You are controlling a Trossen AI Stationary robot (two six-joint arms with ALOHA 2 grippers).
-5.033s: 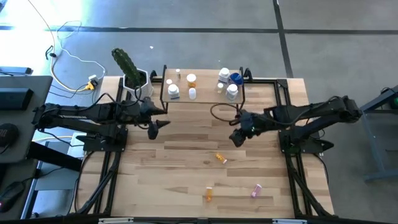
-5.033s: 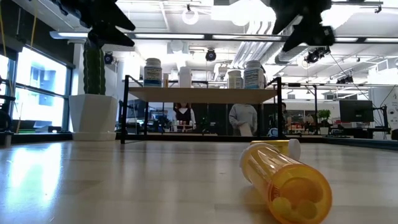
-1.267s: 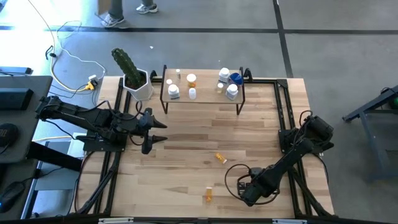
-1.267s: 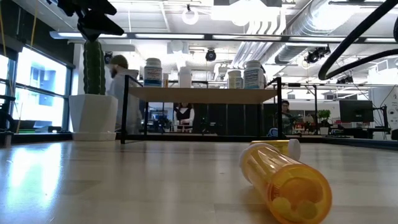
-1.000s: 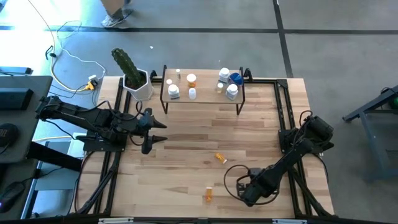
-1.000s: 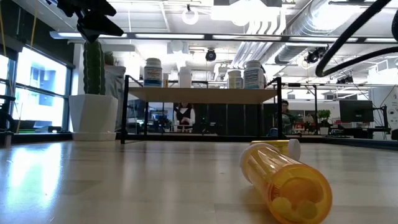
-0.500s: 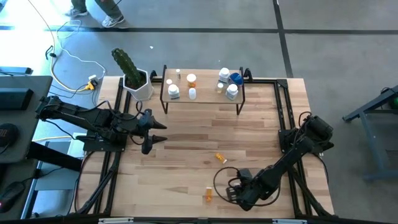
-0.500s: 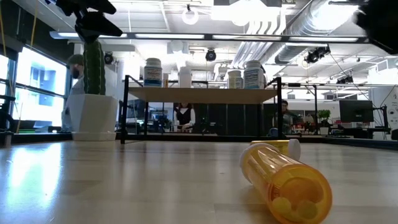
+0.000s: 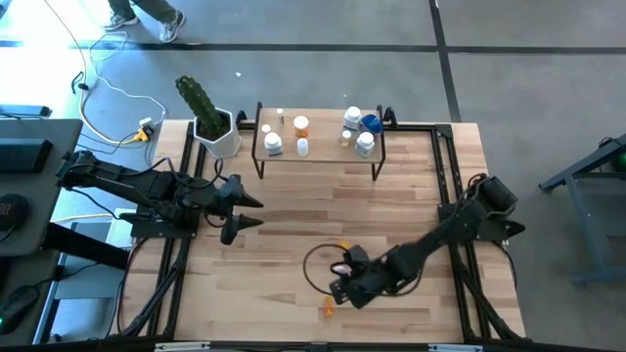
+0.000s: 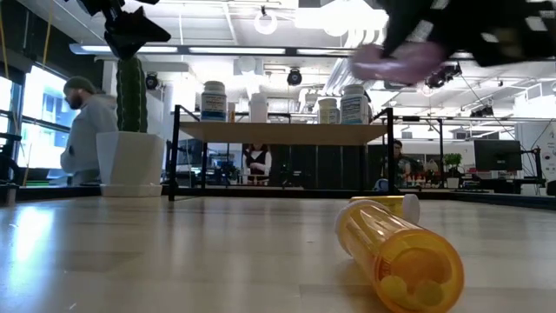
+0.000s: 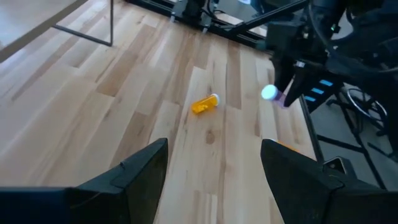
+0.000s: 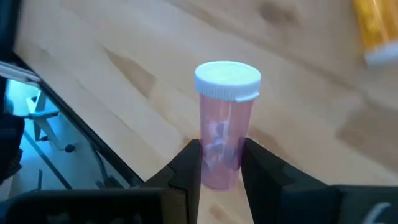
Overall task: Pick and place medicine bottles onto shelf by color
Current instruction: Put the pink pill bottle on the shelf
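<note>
Already several bottles stand on the shelf. Right gripper pinches a pink bottle, lifted above the table's 6 o'clock area. Two orange bottles lie loose. Left gripper, at 9 o'clock, has spread fingers.

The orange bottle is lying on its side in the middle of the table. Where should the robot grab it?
Probably around the middle of the orange bottle, coming from straight above with fingers either side of the barrel. It lies flat, cap end sideways, so the round sides are the open part.
</note>
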